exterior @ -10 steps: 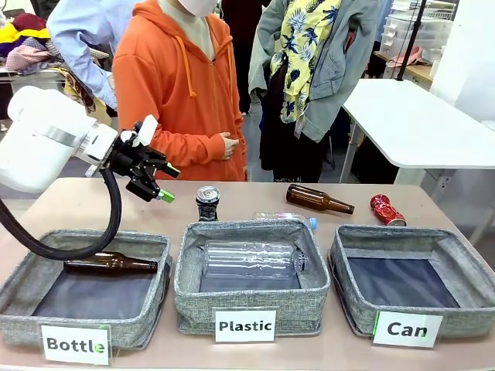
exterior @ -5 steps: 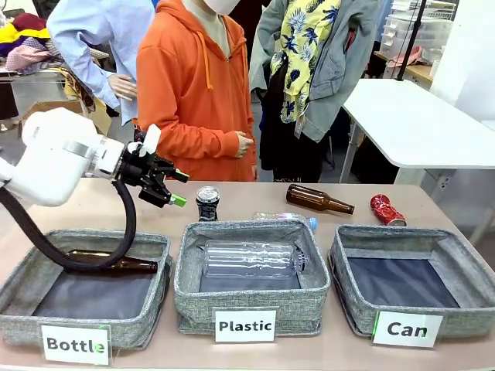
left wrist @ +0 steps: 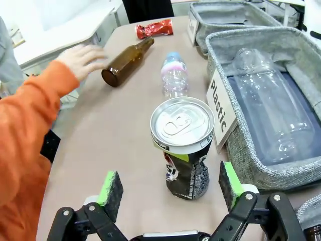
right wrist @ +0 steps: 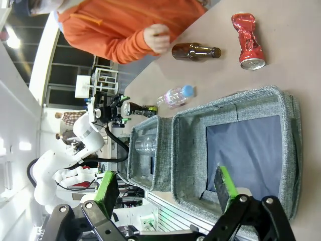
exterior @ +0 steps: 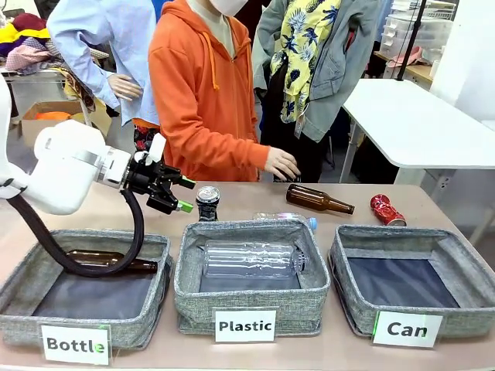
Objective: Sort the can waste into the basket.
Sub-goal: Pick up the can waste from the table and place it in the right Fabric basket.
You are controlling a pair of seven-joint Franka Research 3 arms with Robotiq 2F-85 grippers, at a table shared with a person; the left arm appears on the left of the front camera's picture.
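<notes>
A black can [exterior: 207, 203] with a silver top stands upright behind the middle bin; in the left wrist view this can [left wrist: 184, 145] is between my fingertips, untouched. My left gripper [exterior: 186, 195] [left wrist: 170, 183] is open, just left of the can. The crushed red can [exterior: 387, 210] [left wrist: 154, 29] [right wrist: 247, 40] lies on the table behind the grey basket [exterior: 338, 263] [right wrist: 291, 150] labelled "Can", whose dark floor is bare. My right gripper [right wrist: 165, 191] is open, out of the front view.
A brown bottle [exterior: 319, 199] lies between the two cans, with a person's hand [exterior: 282, 164] just left of it. A small clear bottle [exterior: 286, 219] lies behind the "Plastic" bin [exterior: 186, 290], which holds a large clear bottle. The "Bottle" bin [exterior: 19, 325] holds a brown bottle.
My left gripper has moved right, up to the black can, still open. The person in orange has stepped right and stretched a hand out to the brown bottle.
</notes>
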